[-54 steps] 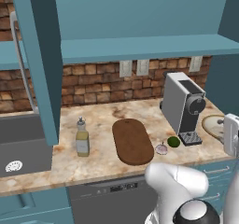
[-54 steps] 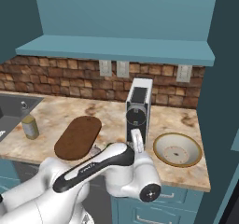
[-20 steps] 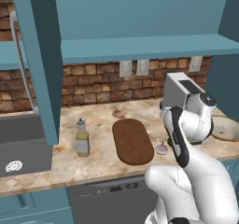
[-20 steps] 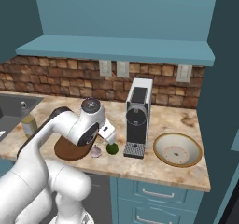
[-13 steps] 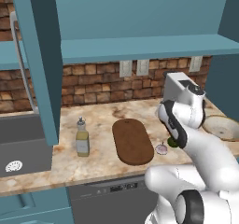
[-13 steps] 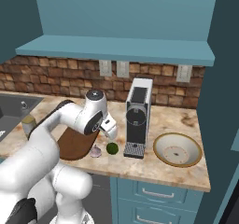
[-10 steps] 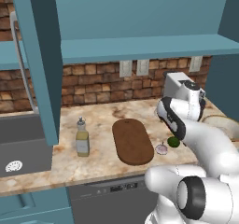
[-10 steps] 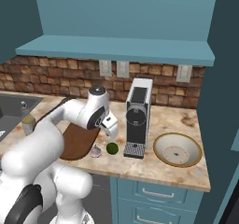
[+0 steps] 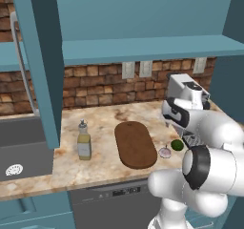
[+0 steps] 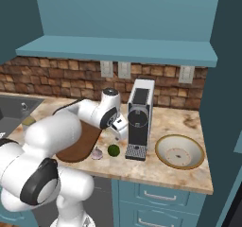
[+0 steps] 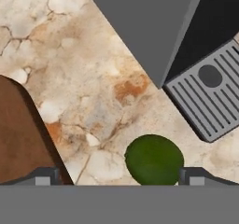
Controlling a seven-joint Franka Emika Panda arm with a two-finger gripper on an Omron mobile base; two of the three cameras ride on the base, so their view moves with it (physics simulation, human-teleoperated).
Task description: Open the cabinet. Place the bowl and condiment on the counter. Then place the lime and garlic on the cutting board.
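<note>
Gripper (image 11: 119, 181) over lime, jaws wide, empty.
Lime (image 11: 154, 159) on counter (image 11: 84, 78), bottom centre of hand view, nearer right fingertip; cutting board (image 11: 18, 134) lower left.

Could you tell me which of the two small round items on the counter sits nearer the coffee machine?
The dark-green lime; the pale garlic lies beside the cutting board.

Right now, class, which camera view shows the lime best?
The hand view: the lime lies large and close between the open fingertips. In both base views it is a small green ball on the counter beside the garlic.
</note>
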